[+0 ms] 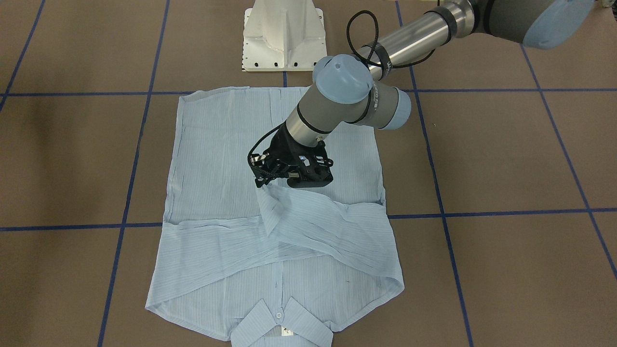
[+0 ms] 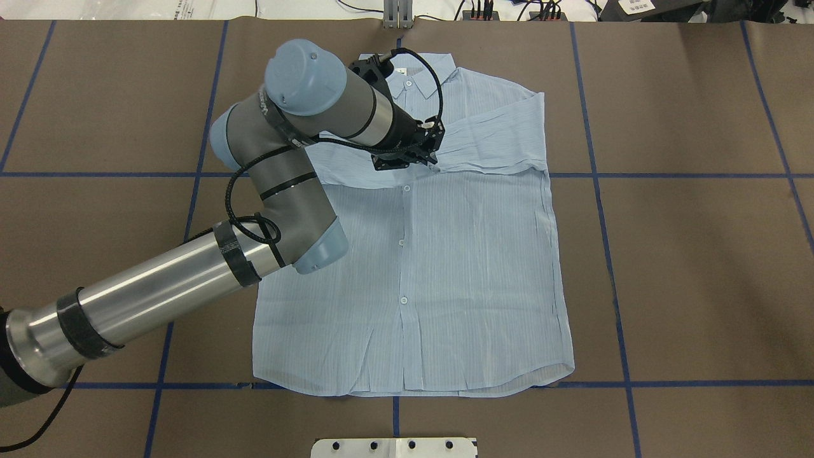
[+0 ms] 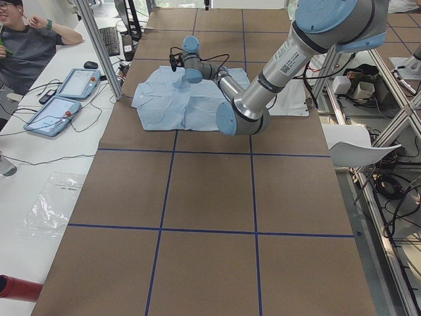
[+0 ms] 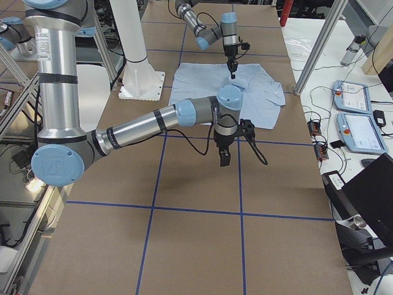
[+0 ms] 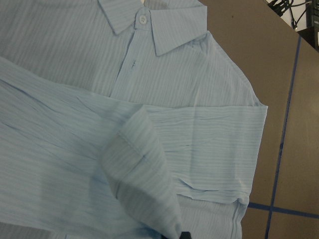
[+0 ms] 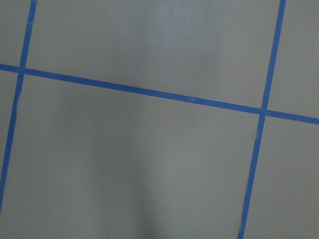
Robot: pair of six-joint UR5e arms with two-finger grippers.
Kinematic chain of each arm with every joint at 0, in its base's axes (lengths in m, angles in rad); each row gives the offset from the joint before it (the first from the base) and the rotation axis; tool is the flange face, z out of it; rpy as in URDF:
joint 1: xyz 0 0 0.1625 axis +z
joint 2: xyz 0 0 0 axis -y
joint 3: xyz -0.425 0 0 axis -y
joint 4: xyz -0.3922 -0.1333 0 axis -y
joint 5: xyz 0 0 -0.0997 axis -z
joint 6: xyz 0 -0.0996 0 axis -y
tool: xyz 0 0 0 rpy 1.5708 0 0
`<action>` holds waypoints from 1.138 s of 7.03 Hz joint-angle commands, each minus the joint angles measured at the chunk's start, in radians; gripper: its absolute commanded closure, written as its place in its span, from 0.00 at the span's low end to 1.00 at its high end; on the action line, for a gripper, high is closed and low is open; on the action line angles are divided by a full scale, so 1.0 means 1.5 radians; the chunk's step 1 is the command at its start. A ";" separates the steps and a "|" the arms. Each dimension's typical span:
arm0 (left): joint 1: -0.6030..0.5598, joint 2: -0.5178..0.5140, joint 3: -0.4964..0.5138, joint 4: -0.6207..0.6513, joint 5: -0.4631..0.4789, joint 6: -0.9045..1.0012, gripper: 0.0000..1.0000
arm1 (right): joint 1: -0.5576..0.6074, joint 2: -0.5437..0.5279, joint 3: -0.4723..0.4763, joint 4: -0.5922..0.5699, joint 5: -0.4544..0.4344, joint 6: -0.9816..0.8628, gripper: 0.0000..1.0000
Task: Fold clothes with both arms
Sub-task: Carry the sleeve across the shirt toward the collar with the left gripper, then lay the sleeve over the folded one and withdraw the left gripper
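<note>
In the front-facing view, a pale blue, finely striped button-up shirt (image 1: 217, 144) is seen laid flat on the brown surface (image 1: 506, 154), which is gridded with blue tape (image 1: 482, 213). Its collar (image 1: 260, 318) is turned toward the camera and its hem edge lies near the white pedestal base (image 1: 283, 36). The left claw (image 1: 264, 183) is closed on the cuff of one sleeve (image 1: 328, 226), raised off the chest. The other sleeve (image 1: 207, 241) lies flat on the collar side of the claw. Bare surface is seen beyond every edge of the shirt.

From overhead, the left arm (image 2: 159, 286) is shown crossing the shirt's side edge.

In the exterior right view, the right claw (image 4: 225, 161) is held over bare surface, well apart from the shirt's nearest edge. Whether it is open or closed cannot be told.

In the left wrist view, the pinched cuff is seen rising toward the lens, with the collar ahead of the claw.

In the right wrist view, only brown surface and crossing tape are shown.
</note>
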 commanded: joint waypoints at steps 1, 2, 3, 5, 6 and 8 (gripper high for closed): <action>0.047 -0.001 0.035 -0.039 0.037 0.015 1.00 | 0.000 -0.002 -0.001 0.000 0.000 0.000 0.00; 0.050 0.000 0.055 -0.065 0.039 0.037 0.01 | 0.000 -0.001 -0.008 0.001 0.001 0.000 0.00; 0.053 -0.010 0.056 -0.068 0.043 0.043 0.00 | 0.000 -0.001 -0.008 0.001 0.005 0.000 0.00; 0.062 -0.022 0.056 -0.068 0.042 0.046 0.00 | 0.000 0.000 -0.008 0.001 0.006 0.000 0.00; 0.062 -0.023 0.054 -0.065 0.035 0.049 0.00 | 0.000 0.000 -0.006 0.001 0.006 0.002 0.00; 0.062 0.000 0.040 -0.023 0.011 0.068 0.00 | -0.023 0.001 0.017 0.030 0.012 0.098 0.00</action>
